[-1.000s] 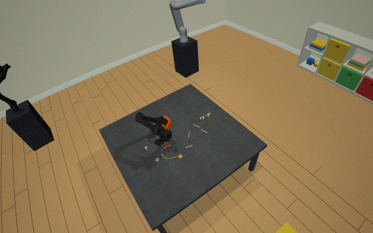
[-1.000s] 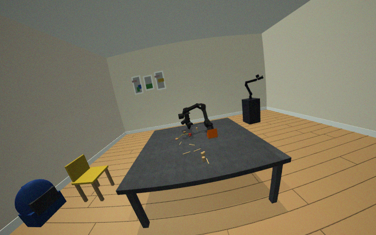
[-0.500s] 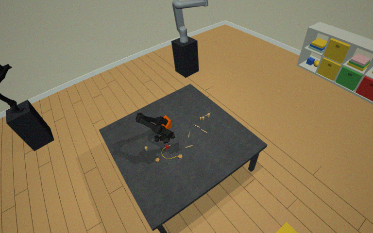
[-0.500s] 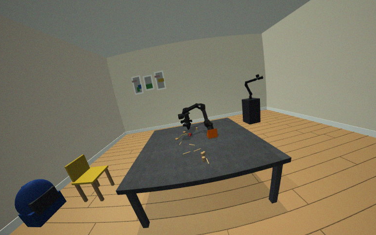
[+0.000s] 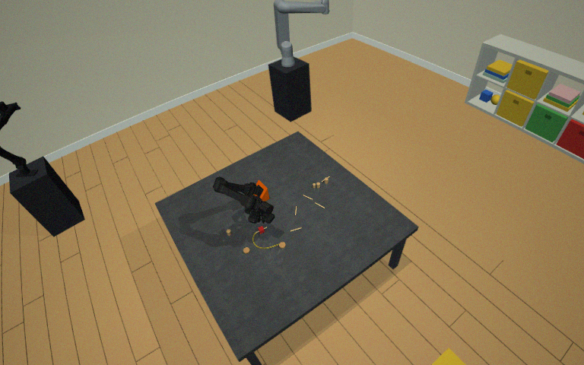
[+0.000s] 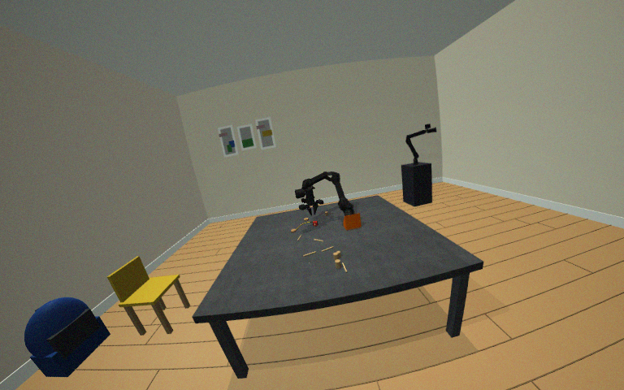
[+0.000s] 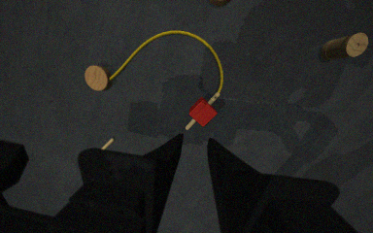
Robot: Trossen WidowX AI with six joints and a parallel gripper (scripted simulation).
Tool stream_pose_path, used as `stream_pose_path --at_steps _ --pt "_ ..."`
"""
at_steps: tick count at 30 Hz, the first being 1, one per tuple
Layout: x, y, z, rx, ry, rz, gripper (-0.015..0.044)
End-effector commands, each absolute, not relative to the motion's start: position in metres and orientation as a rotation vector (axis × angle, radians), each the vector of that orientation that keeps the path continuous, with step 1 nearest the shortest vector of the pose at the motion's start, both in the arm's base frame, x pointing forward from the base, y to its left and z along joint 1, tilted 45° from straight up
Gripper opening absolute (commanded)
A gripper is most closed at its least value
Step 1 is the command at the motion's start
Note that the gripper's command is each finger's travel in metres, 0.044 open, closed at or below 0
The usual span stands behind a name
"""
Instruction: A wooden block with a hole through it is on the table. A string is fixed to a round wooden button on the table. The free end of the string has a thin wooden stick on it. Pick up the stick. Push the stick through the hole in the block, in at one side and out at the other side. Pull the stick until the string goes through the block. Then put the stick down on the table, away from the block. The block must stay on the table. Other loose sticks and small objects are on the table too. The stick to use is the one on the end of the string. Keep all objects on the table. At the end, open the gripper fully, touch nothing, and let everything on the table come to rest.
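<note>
The small red block (image 5: 261, 230) (image 6: 314, 223) (image 7: 203, 112) sits on the dark table (image 5: 249, 317) (image 6: 401, 261). The pale stick (image 7: 189, 125) is in the block's hole, with one end showing on each side. The yellow string (image 5: 265, 248) (image 7: 176, 32) joins the stick's far end in the wrist view and curves to the round button (image 5: 282, 244) (image 6: 293, 230) (image 7: 96, 78). No string shows on the other side of the block. My gripper (image 6: 313, 214) (image 7: 195, 140) is partly open and empty, above the table near the block, touching neither block nor stick.
A loose stick (image 5: 296, 229) (image 7: 107, 144) lies near the button. A short wooden peg (image 5: 228, 232) (image 7: 357, 45) and another wooden disc (image 5: 246, 250) are on the table. More sticks and pegs lie farther off. An orange box (image 5: 262, 190) (image 6: 352, 222) stands by the arm's base.
</note>
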State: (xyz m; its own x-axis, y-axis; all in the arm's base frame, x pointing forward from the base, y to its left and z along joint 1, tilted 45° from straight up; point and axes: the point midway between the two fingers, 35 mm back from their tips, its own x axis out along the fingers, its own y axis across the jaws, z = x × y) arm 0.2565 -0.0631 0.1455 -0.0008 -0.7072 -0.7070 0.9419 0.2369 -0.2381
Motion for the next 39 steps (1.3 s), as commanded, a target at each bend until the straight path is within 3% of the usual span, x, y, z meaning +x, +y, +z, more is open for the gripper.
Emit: stream_pose_path --at_steps 1,39 --pt "0.256 -0.054 0.134 0.812 0.438 -1.58 0.0124" --pt "0.259 -0.077 0.109 0.816 0.442 -1.578 0.0124"
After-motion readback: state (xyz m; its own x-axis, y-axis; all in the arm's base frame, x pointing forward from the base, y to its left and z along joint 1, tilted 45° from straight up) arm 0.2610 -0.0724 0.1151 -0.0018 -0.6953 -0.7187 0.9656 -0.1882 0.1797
